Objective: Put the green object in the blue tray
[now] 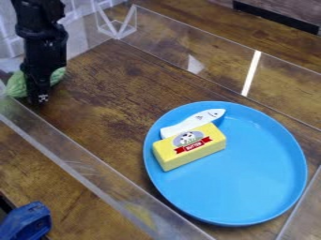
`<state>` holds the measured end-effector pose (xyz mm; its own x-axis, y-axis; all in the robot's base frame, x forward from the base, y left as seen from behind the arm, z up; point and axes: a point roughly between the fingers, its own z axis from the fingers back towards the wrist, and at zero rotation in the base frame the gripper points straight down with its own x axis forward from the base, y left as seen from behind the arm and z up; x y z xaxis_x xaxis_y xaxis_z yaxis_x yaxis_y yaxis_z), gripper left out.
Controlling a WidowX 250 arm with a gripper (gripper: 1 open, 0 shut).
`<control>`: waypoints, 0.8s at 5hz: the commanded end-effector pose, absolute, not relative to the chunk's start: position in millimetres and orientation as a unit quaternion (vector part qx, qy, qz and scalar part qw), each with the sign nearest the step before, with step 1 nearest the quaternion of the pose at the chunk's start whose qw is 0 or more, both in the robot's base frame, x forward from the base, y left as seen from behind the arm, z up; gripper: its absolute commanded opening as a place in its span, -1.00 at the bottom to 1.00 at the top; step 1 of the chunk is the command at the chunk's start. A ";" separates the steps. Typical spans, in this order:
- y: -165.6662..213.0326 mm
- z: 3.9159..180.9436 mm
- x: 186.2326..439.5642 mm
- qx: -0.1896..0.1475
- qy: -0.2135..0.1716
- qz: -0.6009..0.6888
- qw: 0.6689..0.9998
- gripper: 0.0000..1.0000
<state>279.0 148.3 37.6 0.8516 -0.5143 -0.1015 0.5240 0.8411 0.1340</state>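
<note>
At the left edge of the frame, about a third of the way down, the green object [18, 86] is seen as a pale green lump mostly hidden behind the black claw [40, 92], so its long axis and the way it points cannot be told from what shows. The claw is pointed straight down and is closed tight, with the green object caught at its tip; whether the lump is touching the counter [150, 80] or is just clear of it cannot be made out. The blue tray [269, 183] is set well apart in the lower right of the frame, a wide round dish with a raised rim. A yellow block [190, 145] with a small label is lying in its left part, and a white object [198, 119] is lying just beside it toward the upper rim. Clear plastic walls [88, 173] are seen around the wooden counter.
</note>
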 end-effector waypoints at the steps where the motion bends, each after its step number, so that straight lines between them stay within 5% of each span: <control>1: 137.4 72.4 284.1 0.102 0.010 -0.264 0.959 -1.00; 3: 111.8 116.6 287.8 0.124 0.015 -0.231 0.965 -1.00; 4: 104.5 123.4 296.9 0.131 0.005 -0.226 0.965 -1.00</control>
<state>288.8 106.5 101.5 0.8937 -0.4310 -0.1245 0.4481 0.8707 0.2027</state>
